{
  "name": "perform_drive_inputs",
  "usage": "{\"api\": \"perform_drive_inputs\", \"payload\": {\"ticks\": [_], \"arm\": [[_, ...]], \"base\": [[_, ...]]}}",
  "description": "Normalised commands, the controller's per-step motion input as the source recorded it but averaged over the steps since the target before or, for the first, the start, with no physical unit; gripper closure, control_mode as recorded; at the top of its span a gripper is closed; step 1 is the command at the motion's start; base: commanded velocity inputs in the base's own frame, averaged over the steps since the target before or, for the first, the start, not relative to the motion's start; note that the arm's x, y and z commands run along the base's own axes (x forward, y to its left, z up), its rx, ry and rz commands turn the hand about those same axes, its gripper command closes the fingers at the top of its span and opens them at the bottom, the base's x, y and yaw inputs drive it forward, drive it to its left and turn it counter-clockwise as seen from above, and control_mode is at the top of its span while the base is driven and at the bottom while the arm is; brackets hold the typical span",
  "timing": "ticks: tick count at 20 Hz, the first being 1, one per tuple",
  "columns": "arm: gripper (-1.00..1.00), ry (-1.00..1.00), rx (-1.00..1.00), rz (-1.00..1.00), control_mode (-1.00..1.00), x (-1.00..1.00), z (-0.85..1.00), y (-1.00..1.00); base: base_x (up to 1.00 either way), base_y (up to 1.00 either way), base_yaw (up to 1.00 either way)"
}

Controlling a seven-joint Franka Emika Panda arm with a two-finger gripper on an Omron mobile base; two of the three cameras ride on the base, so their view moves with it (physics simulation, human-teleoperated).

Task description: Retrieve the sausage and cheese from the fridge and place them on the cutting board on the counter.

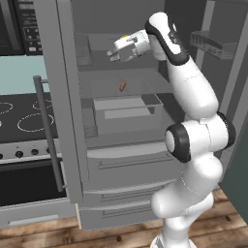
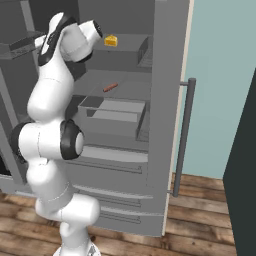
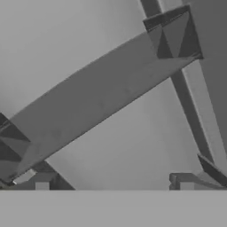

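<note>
fridge: matt grey, smooth, looks like brushed metal
fridge handle: darker grey bar, smooth, metal look
crisper drawer: translucent grey, plastic look
sausage: reddish-brown, smooth, matt
cheese: bright yellow, flat matt
floor: brown wood planks, visible grain and knots
stove top: black, glossy glass look
arm: glossy white shell, dark joints

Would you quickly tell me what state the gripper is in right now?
Gripper: open, holding nothing, up by the fridge's top shelf.
</note>
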Motion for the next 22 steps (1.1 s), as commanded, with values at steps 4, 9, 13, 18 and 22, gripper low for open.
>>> {"api": "perform_drive_inputs", "payload": {"ticks": [4, 9, 13, 18, 22], "arm": [[-1.0, -0.14, -0.22, -0.23, -1.0, -0.13, -0.34, -0.88], [-1.0, -0.12, -0.45, -0.35, -1.0, 0.06, -0.02, -0.77], [-1.0, -0.07, -0.44, -0.32, -1.0, 0.02, 0.0, -0.34], [-1.0, 0.0, -0.16, -0.3, -1.0, 0.0, 0.04, -0.24], [-1.0, 0.0, -0.06, -0.29, -1.0, 0.0, 0.0, -0.34]], "base": [[0.0, 0.0, 0.0], [0.0, 0.0, 0.0], [0.0, 0.0, 0.0], [0.0, 0.0, 0.0], [0.0, 0.0, 0.0]]}}
